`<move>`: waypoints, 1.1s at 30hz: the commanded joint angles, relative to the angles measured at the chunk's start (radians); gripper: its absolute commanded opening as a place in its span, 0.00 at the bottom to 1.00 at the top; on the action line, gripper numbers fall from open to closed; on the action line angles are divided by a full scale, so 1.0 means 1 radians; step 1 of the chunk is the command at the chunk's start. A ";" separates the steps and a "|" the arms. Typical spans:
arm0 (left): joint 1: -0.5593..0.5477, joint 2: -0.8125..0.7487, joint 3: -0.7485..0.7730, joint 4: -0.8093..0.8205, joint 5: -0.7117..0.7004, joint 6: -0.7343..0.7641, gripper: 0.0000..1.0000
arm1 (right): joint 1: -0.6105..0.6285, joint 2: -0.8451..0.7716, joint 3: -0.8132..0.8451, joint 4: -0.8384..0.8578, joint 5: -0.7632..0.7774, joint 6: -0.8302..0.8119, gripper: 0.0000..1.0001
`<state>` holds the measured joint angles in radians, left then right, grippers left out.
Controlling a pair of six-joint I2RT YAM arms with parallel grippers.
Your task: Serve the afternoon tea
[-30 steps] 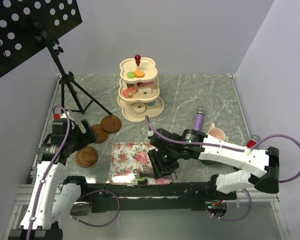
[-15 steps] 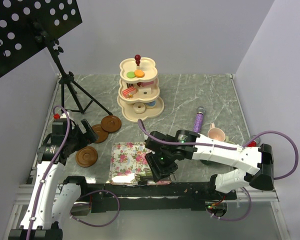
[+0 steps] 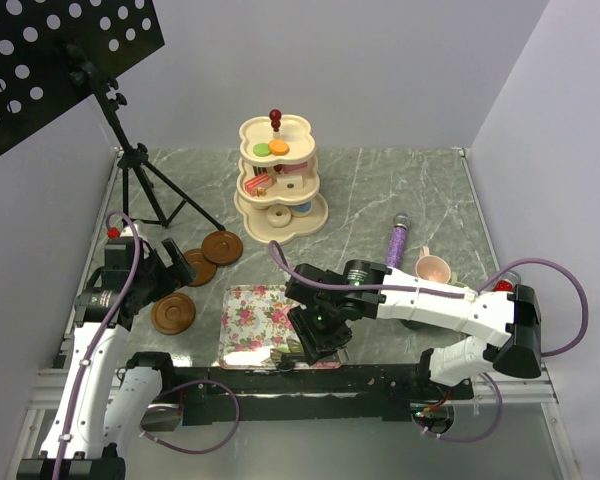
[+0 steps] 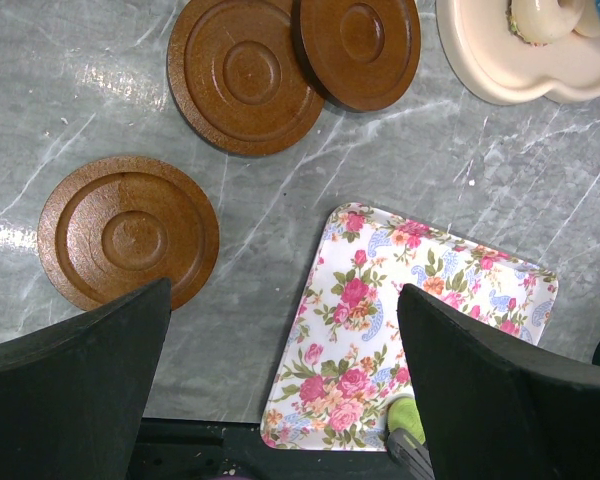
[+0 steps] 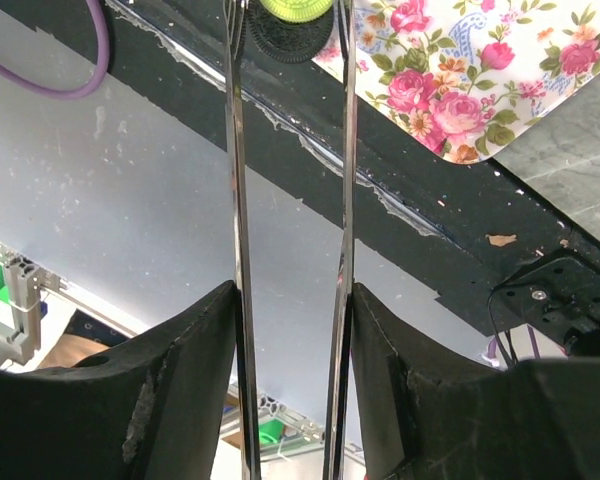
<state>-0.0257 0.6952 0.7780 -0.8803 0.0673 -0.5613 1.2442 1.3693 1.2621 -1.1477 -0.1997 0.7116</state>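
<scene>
The left arm point(image 3: 80, 385) and right arm point(image 3: 450, 300) are white shells joined by black housings. A purple cable point(image 3: 550, 263) runs along each, with a red cap point(image 3: 114, 232) at its plug. The left gripper point(image 4: 285, 295) has broad matte black fingers point(image 4: 70, 390); those of the right gripper point(image 5: 292, 295) show grey scuffs.

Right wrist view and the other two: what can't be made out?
- Green item in the tongs: right wrist view, cut off by the top edge; kind unclear.
- Tongs' middle: top view, hidden under the right gripper.
- Treats on the stand: top view, too small; left wrist view crops them.
</scene>
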 commanded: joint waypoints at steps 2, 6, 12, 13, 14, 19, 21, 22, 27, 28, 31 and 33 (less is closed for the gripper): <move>0.003 -0.013 0.000 0.026 0.014 0.006 1.00 | 0.011 -0.004 0.042 -0.020 0.017 0.002 0.51; 0.003 -0.011 -0.002 0.026 0.016 0.006 1.00 | 0.011 -0.012 0.051 -0.024 0.040 0.005 0.48; 0.003 -0.005 0.000 0.024 0.014 0.006 1.00 | 0.011 -0.030 0.095 -0.044 0.097 0.003 0.47; 0.003 -0.005 -0.002 0.024 0.012 0.006 1.00 | 0.012 -0.032 0.108 -0.052 0.111 0.000 0.47; 0.003 -0.005 0.000 0.024 0.011 0.008 1.00 | 0.009 -0.030 0.124 -0.058 0.126 -0.004 0.47; 0.003 0.001 0.000 0.023 0.012 0.006 1.00 | 0.001 -0.009 0.180 -0.072 0.148 -0.032 0.47; 0.004 0.004 0.001 0.021 0.011 0.006 1.00 | -0.002 0.000 0.177 -0.070 0.157 -0.046 0.47; 0.003 0.004 0.001 0.021 0.009 0.006 1.00 | -0.006 0.004 0.172 -0.069 0.166 -0.055 0.47; 0.003 0.001 0.003 0.017 -0.003 0.001 1.00 | -0.025 0.037 0.126 -0.015 0.198 -0.107 0.47; 0.004 -0.002 0.003 0.017 -0.004 -0.003 1.00 | -0.025 0.045 0.131 -0.007 0.198 -0.118 0.47; 0.004 -0.005 0.001 0.017 -0.012 -0.006 1.00 | -0.029 0.063 0.132 0.011 0.230 -0.147 0.47; 0.003 -0.003 0.003 0.015 -0.012 -0.008 1.00 | -0.035 0.080 0.122 0.025 0.227 -0.165 0.48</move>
<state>-0.0257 0.6975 0.7780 -0.8806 0.0631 -0.5640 1.2213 1.4315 1.3861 -1.1790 -0.0067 0.6014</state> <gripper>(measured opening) 0.995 0.478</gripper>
